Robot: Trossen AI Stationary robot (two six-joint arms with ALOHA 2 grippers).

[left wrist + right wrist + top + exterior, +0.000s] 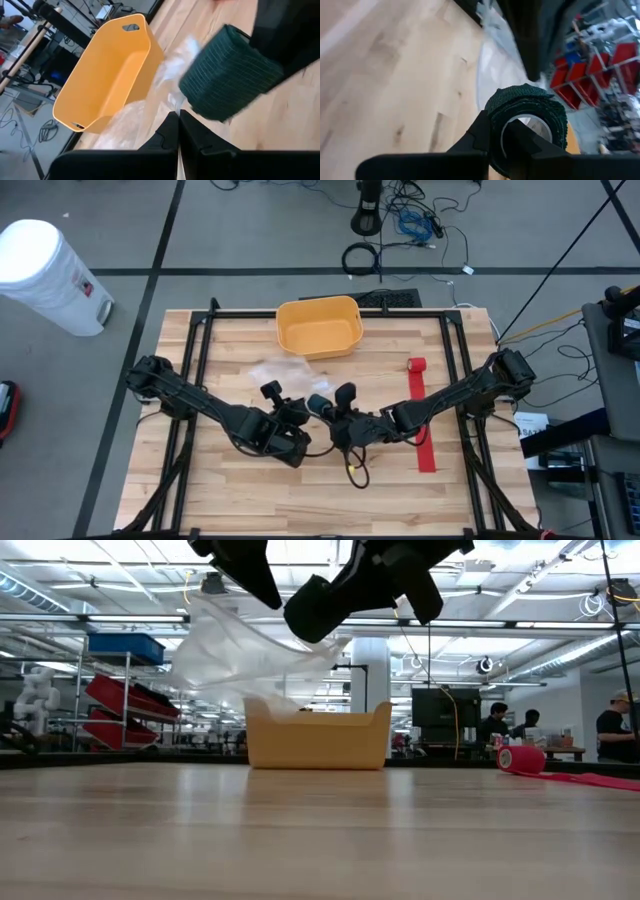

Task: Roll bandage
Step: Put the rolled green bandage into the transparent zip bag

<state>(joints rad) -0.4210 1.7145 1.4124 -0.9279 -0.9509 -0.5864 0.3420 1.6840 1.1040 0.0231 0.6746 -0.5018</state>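
A dark green bandage roll [318, 404] is held above the table's middle in my right gripper [333, 412]; it also shows in the left wrist view [225, 75]. My left gripper [303, 412] is right beside it, shut on a clear plastic wrapper [240, 650] that trails off the roll. A red bandage [422, 420] lies unrolled along the table's right side, its rolled end [416, 365] at the far end. My left gripper pinches a thin bit of the clear wrapper [175, 102] between its two shut fingertips, next to the green roll. The wrapper is clear of the table and spreads out slack toward the bin. My right gripper holds the green roll by its wall [495, 117], one finger [522, 137] inside the hollow core and one [479, 132] outside. The roll is lifted clear of the table.
A yellow bin [318, 325] stands at the table's far middle. Black frame rails [200, 360] run along both table sides. People stand in the room beyond the table [612, 730].
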